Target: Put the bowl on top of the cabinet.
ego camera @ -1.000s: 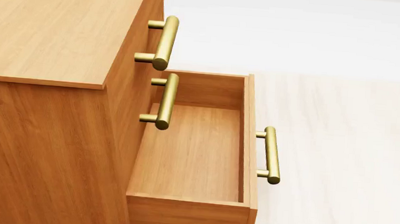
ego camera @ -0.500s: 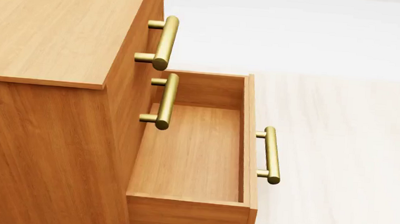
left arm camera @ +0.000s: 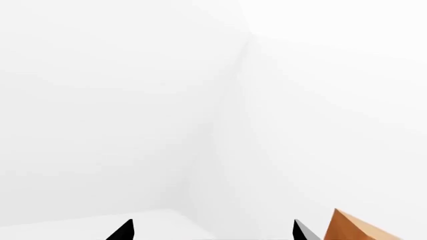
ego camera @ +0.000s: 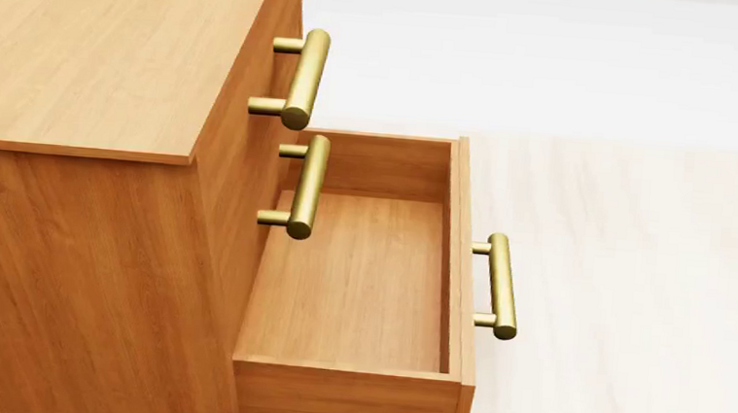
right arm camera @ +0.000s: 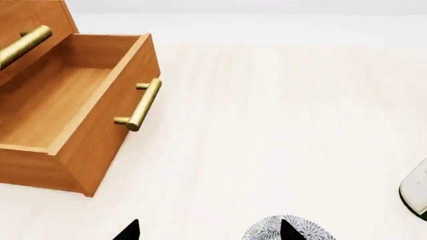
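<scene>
The cabinet point(ego camera: 94, 51) of orange-brown wood fills the left of the head view, its flat top bare. Its lowest drawer point(ego camera: 357, 284) is pulled out and holds nothing; the upper two are shut, with brass bar handles point(ego camera: 305, 77). The bowl point(right arm camera: 267, 231), speckled blue-grey, lies on the pale floor at the edge of the right wrist view, partly behind one fingertip of my right gripper point(right arm camera: 208, 231), which is open with nothing between its tips. My left gripper point(left arm camera: 212, 231) is open too, facing a white wall, with a corner of the cabinet point(left arm camera: 353, 229) beside it.
The open drawer point(right arm camera: 73, 110) juts out over the pale wooden floor point(right arm camera: 280, 125), its handle point(right arm camera: 141, 105) toward the room. A whitish, dark-rimmed object point(right arm camera: 417, 192) shows at the edge of the right wrist view. White walls stand behind.
</scene>
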You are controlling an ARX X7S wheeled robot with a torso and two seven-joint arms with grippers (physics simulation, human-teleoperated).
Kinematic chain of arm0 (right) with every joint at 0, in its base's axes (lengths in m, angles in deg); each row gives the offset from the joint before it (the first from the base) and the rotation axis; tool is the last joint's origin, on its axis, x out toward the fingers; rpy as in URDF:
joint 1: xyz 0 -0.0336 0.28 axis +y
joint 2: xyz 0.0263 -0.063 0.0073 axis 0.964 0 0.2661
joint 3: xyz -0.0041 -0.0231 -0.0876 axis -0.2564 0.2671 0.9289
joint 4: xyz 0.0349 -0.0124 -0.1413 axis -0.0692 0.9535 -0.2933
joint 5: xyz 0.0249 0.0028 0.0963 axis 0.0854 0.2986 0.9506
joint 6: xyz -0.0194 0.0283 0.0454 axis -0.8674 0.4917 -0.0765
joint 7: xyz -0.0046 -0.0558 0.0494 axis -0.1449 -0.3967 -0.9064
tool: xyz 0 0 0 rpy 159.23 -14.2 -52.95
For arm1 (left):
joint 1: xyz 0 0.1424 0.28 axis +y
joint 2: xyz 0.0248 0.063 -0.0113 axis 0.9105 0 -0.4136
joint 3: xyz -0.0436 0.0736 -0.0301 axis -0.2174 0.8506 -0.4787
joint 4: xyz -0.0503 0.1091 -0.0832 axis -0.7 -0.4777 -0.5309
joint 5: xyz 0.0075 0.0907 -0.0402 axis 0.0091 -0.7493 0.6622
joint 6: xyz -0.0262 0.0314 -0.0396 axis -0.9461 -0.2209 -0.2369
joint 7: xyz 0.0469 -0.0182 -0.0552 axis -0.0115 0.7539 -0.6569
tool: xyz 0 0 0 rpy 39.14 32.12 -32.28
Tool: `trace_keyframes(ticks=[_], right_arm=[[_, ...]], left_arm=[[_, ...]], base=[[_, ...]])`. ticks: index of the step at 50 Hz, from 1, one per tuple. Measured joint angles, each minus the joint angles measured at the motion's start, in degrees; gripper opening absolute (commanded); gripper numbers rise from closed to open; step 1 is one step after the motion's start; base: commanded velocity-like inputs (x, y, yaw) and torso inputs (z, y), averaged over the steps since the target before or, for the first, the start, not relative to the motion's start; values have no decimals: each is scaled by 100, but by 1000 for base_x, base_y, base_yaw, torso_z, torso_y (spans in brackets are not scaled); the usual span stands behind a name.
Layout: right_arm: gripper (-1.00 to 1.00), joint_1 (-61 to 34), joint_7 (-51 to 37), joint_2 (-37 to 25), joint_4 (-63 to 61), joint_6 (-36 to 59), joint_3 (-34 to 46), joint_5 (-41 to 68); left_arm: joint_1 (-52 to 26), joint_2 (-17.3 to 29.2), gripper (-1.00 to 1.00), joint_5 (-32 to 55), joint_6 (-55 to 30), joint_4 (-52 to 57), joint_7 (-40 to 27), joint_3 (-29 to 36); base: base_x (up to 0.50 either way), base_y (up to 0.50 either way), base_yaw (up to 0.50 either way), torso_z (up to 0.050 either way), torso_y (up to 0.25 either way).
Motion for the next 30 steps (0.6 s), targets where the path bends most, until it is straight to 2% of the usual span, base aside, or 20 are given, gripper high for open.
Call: trace_keyframes(ticks=[12,30], right_arm=[[100,376,427,-736,337,718,-267,179],[100,258,478,-1299,766,950,286,371]], left_arm=[[9,8,100,-34,22,-16,11,43],[19,20,100,-49,40,-23,-5,83]], base=[[0,0,0,0,0],[0,0,0,0,0]])
